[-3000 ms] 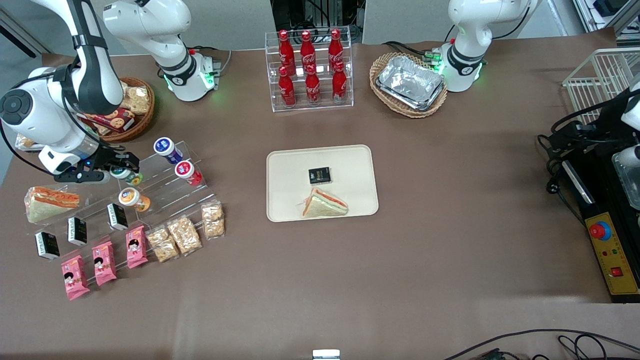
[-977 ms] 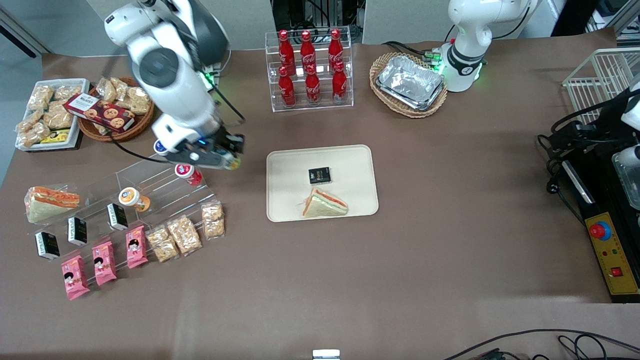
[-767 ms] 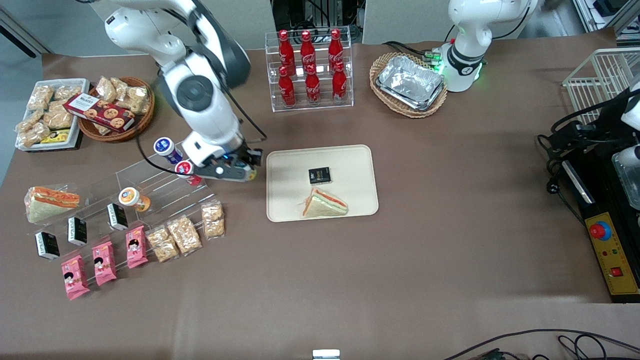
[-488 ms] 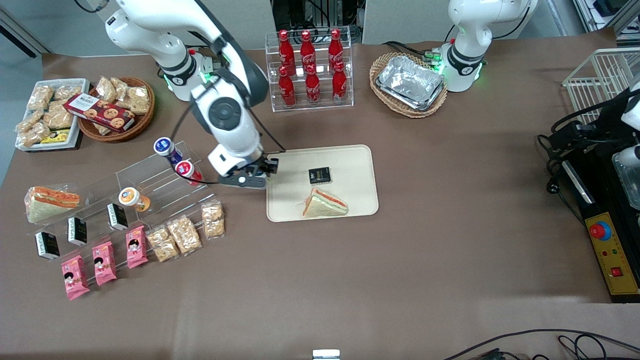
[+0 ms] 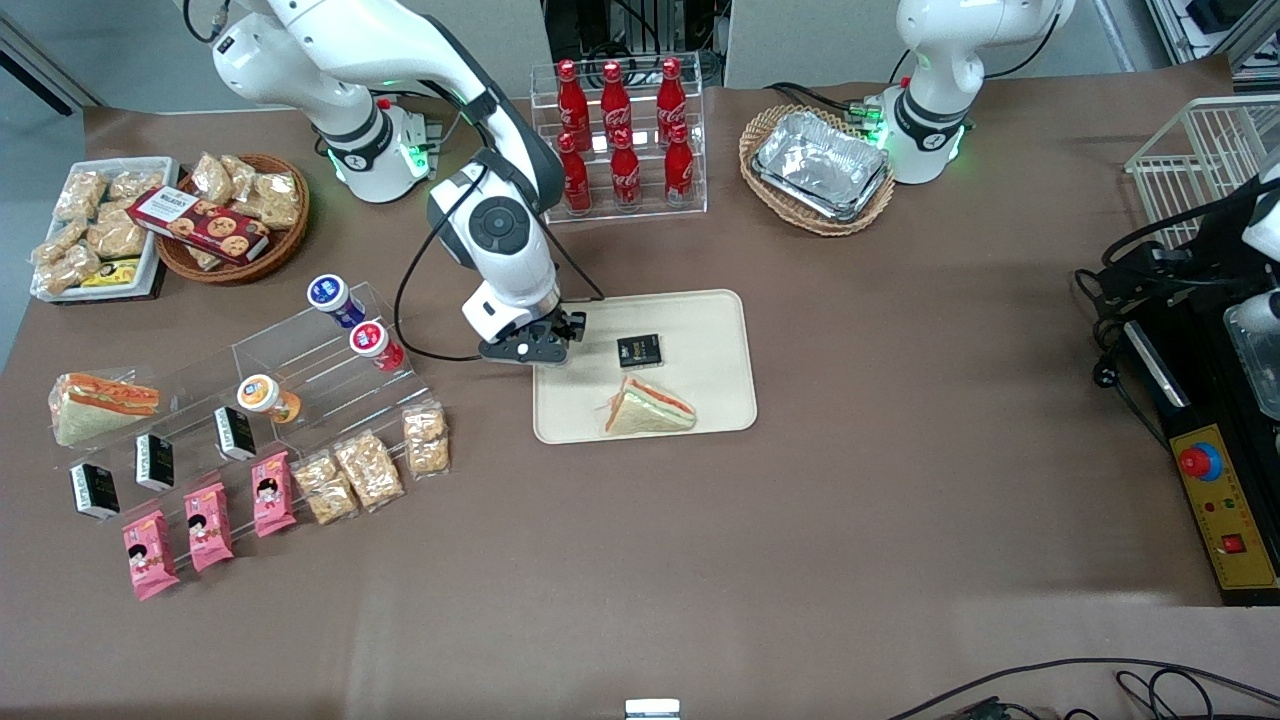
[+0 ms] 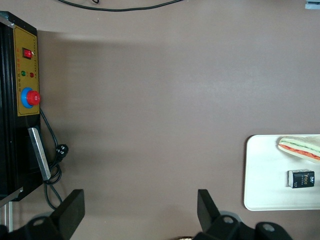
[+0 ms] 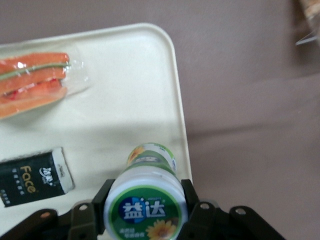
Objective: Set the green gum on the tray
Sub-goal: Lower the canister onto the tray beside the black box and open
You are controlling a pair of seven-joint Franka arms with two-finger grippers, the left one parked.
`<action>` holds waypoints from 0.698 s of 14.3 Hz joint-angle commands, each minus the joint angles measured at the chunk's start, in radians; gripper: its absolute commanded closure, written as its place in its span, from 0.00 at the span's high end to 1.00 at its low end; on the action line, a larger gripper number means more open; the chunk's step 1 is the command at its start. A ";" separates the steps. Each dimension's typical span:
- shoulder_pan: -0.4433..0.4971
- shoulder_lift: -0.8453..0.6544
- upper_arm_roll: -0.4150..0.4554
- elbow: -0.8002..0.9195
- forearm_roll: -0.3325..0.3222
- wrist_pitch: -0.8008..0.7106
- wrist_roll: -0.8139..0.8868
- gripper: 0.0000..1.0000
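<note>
Just left of centre in the front view, the gripper (image 5: 545, 350) hangs over the tray (image 5: 700, 405) rim nearest the working arm, clamped around the green gum (image 7: 150, 197), above the tray beside a black packet (image 7: 32, 176).

Beneath the end effector (image 5: 545, 352), tray (image 5: 700, 310) lies bare; sandwich (image 5: 648, 408), black packet (image 5: 638, 350) nearby.
</note>
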 commanded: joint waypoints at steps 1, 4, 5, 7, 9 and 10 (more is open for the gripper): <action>0.032 0.029 -0.012 -0.036 0.018 0.074 0.023 0.43; 0.045 0.041 -0.012 -0.053 0.018 0.100 0.024 0.44; 0.048 0.045 -0.012 -0.053 0.019 0.114 0.026 0.45; 0.048 0.055 -0.011 -0.053 0.018 0.128 0.053 0.51; 0.048 0.061 -0.011 -0.053 0.018 0.133 0.055 0.94; 0.048 0.061 -0.011 -0.051 0.018 0.130 0.055 1.00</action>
